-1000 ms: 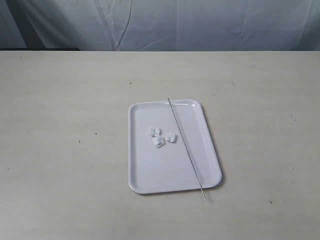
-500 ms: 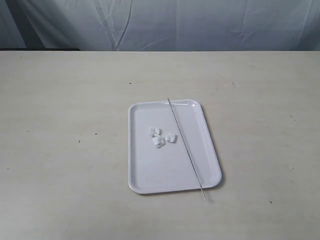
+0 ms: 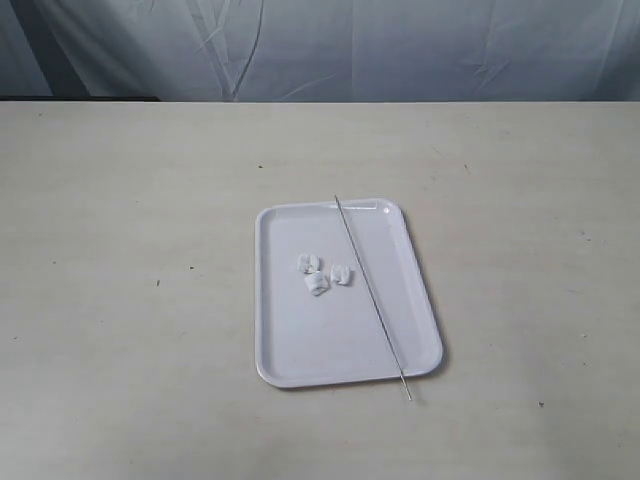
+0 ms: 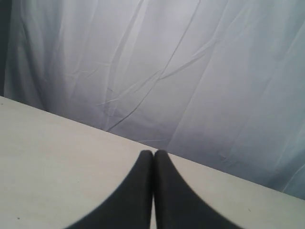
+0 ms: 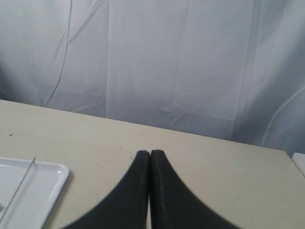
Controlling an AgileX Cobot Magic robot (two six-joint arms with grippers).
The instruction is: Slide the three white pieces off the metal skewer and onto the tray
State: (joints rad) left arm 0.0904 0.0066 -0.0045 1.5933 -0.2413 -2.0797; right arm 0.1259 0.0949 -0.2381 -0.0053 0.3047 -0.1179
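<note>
The white tray lies near the middle of the table. Three white pieces sit loose in a small cluster on its far half. The metal skewer lies bare and slanted across the tray's right side, its near tip past the rim on the table. Neither arm shows in the exterior view. My left gripper is shut and empty, pointing over bare table toward the curtain. My right gripper is also shut and empty; the tray's corner and the skewer's end show beside it.
A wrinkled grey curtain hangs behind the table's far edge. The beige tabletop spreads wide on both sides of the tray.
</note>
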